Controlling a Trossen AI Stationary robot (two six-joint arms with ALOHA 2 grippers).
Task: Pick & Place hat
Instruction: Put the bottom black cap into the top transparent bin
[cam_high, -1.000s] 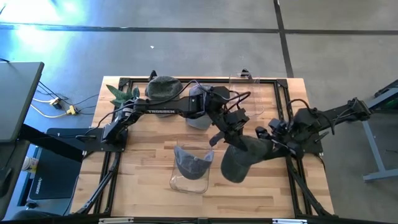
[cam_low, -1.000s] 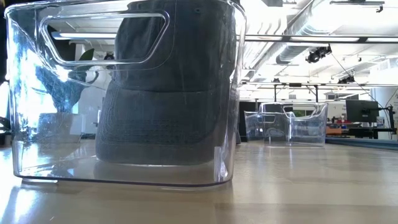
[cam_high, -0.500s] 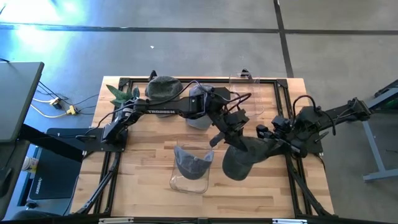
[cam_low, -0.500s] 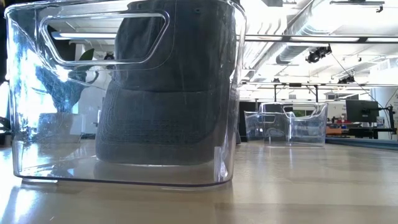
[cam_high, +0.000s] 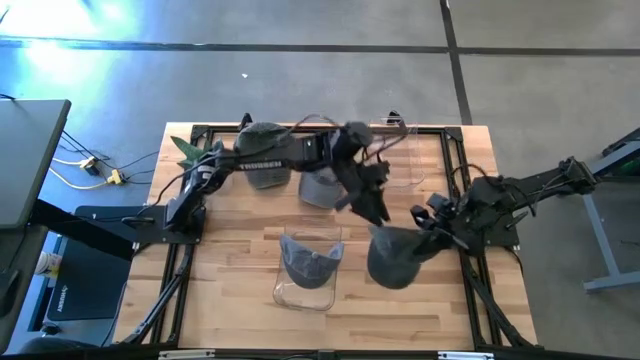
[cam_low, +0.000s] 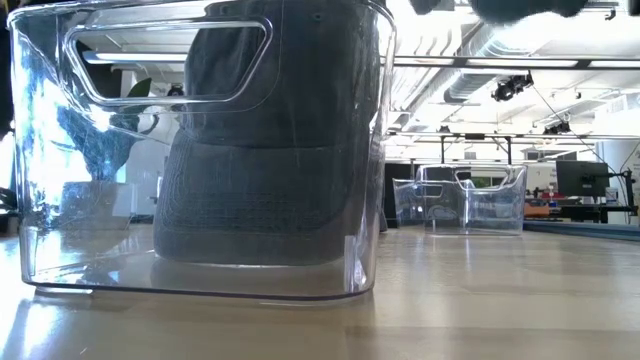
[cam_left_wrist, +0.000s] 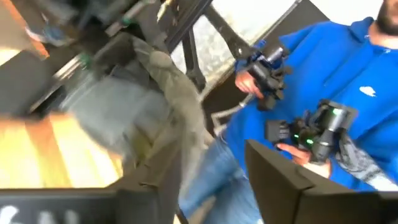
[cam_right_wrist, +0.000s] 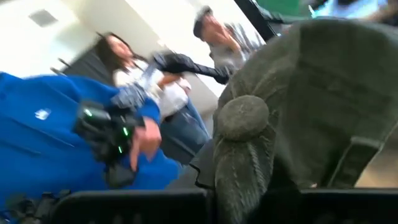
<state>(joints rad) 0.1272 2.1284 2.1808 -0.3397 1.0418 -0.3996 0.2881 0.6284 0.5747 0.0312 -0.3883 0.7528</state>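
A dark grey hat (cam_high: 393, 258) hangs over the table's right half, with my right gripper (cam_high: 428, 238) shut on it. In the right wrist view its crown (cam_right_wrist: 311, 93) and top button (cam_right_wrist: 242, 115) fill the picture's right half. My left gripper (cam_high: 378, 208) is blurred, just on the far side of this hat and above it. A clear bin (cam_high: 300, 292) stands near the table's middle; another dark hat (cam_low: 260, 180) rests on its floor. My right gripper has the hat by its right-hand side (cam_high: 418, 244), coming level from the table's right. The cloth bunches over the fingers and hides the place of contact. The hat hangs toward the left of the gripper, lifted clear of the table.
A grey hat (cam_high: 318, 187) and a dark green hat (cam_high: 262, 140) lie at the far side, beside a plant (cam_high: 195, 150). A second clear bin (cam_high: 400, 152) stands at the far right. A person in blue (cam_left_wrist: 336, 81) with hand controllers shows beyond the table.
My left arm has swung toward the far edge, off the hat it was on a moment ago. The hat has shifted a little toward the right and now hangs shorter and rounder from my right gripper.
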